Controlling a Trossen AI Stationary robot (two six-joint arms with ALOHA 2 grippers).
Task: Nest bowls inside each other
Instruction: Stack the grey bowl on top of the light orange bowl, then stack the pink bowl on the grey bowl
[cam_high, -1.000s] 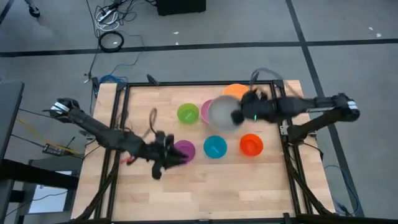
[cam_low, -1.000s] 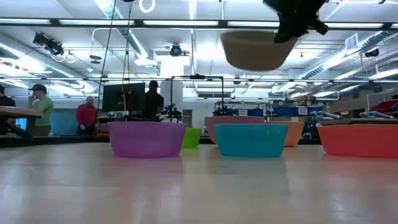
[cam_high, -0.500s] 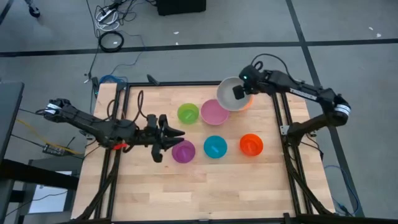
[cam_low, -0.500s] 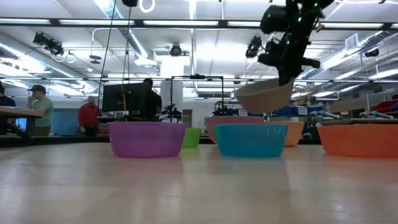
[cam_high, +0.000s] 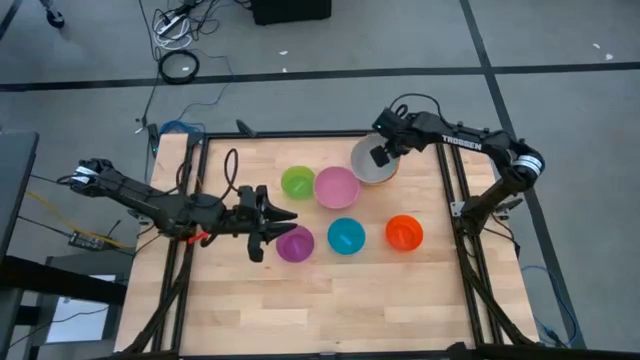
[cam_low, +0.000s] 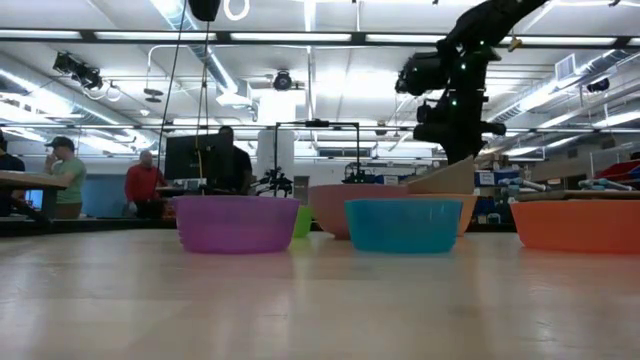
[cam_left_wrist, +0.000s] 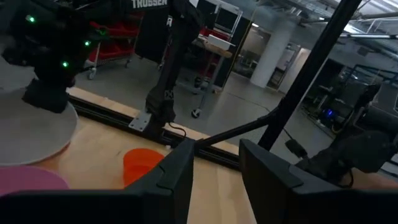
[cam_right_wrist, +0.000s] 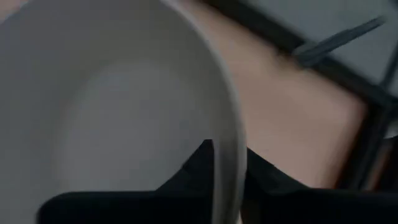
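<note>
The grey-white bowl (cam_high: 368, 165) lies tilted over the orange bowl (cam_high: 397, 168) at the table's far right and hides most of it. My right gripper (cam_high: 383, 156) is starting to open on its rim. Pink (cam_high: 336, 187) and lime green (cam_high: 298, 182) bowls stand to its left. Purple (cam_high: 297, 244), blue (cam_high: 346, 236) and red-orange (cam_high: 404, 232) bowls stand in a nearer row, all upright on their bases. My left gripper (cam_high: 278, 218) hovers open just beyond the purple bowl, pointing level toward the table's right. My right gripper has the grey-white bowl's rim (cam_right_wrist: 229, 163) between its two fingers, one finger (cam_right_wrist: 198, 163) inside the bowl and one outside. The fingers come from above, slanting down. The bowl sits tilted, its held side (cam_low: 452, 176) raised and its lower part on the orange bowl (cam_low: 474, 210).
A black frame rail (cam_high: 320, 134) runs along the table's far edge just behind the bowls. Bare wood (cam_high: 330, 300) stretches across the near half of the table. People stand far off in the room (cam_low: 140, 185) beyond the table.
My right gripper has carried the grey-white bowl from above the pink bowl toward the table's far right and down onto the orange bowl, tipping it. The pink bowl is uncovered now. My left gripper has drawn back from the purple bowl toward the far edge and levelled out.
</note>
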